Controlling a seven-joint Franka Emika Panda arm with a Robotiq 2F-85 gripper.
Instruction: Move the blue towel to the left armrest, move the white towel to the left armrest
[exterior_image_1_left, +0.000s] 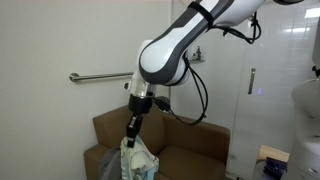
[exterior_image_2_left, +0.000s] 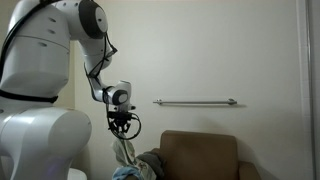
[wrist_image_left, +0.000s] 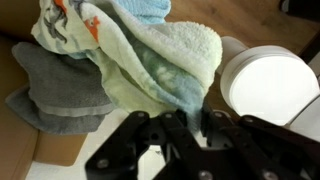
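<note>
White towel (exterior_image_1_left: 136, 160) hangs pinched in the hand (exterior_image_1_left: 132, 133); brown armchair (exterior_image_1_left: 195, 142) below.

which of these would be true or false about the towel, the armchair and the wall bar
1. The tool holds a pale towel up above the armchair. True.
2. The armchair is red. False: it is brown.
3. A metal bar is fixed horizontally on the wall. True.
4. The wrist view shows only one cloth. False: a grey cloth lies beside the pale towel.
</note>
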